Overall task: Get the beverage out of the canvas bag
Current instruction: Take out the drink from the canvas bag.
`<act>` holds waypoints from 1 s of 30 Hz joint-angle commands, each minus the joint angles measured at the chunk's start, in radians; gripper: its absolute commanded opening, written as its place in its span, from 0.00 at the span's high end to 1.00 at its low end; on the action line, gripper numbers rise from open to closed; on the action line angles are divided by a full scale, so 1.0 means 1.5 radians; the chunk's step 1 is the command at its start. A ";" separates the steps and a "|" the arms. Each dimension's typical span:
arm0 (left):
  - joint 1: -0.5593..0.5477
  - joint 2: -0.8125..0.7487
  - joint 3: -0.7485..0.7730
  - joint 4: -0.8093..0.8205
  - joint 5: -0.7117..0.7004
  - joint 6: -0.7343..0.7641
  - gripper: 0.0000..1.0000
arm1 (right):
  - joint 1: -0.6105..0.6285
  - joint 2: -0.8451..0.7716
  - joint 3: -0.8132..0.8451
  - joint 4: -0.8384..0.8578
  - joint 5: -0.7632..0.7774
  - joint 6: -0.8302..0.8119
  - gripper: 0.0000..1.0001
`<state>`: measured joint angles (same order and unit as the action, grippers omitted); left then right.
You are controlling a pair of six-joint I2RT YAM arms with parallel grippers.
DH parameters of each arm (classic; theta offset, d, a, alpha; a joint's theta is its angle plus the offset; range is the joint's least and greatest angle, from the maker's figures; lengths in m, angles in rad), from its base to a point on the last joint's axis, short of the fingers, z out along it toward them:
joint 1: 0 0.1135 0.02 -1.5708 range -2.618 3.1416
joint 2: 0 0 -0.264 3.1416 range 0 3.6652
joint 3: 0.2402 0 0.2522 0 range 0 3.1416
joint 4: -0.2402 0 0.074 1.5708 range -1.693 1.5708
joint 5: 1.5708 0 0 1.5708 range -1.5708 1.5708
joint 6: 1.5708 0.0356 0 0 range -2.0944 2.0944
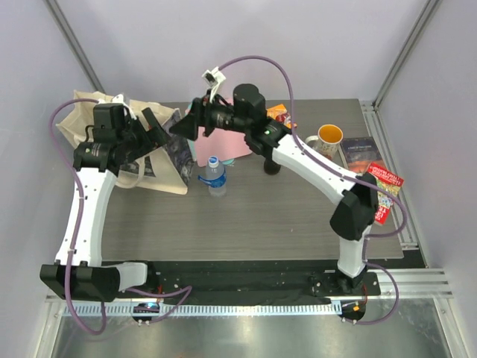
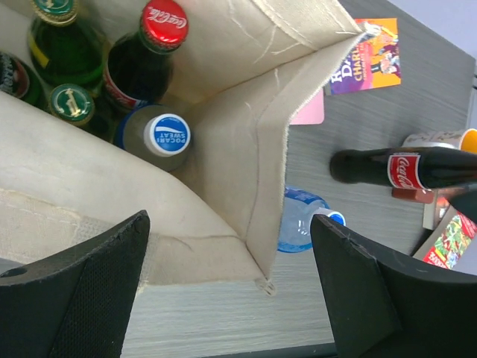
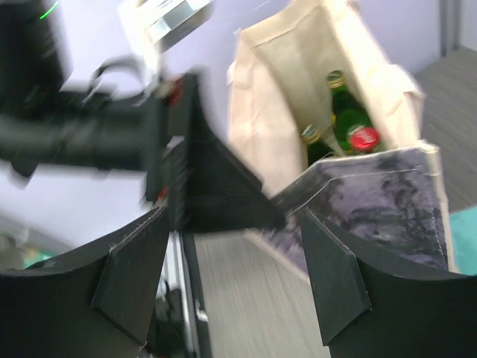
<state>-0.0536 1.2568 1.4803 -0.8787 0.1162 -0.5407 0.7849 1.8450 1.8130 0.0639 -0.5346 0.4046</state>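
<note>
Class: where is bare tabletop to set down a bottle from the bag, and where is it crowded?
Free: the wide near strip of table between the water bottle and the arm bases. Crowded: far left by the canvas bag, far right by the mug, booklets and red packet.

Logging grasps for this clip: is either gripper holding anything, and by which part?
Nothing is gripped: the left gripper and right gripper stand open, each empty in the air.
</note>
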 commanded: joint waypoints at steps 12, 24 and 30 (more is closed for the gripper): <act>0.001 -0.057 -0.066 0.129 0.110 0.075 0.07 | 0.021 0.129 0.193 -0.157 0.258 0.220 0.27; 0.003 -0.061 -0.048 0.157 0.193 0.079 0.07 | 0.032 0.225 0.290 -0.182 0.341 0.294 0.27; 0.017 -0.089 -0.013 0.149 0.090 0.078 0.05 | 0.027 0.230 0.292 -0.181 0.382 0.286 0.32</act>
<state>-0.0494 1.1748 1.3960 -0.6926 0.3412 -0.4294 0.8310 2.2101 2.2127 -0.2142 -0.0353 0.8276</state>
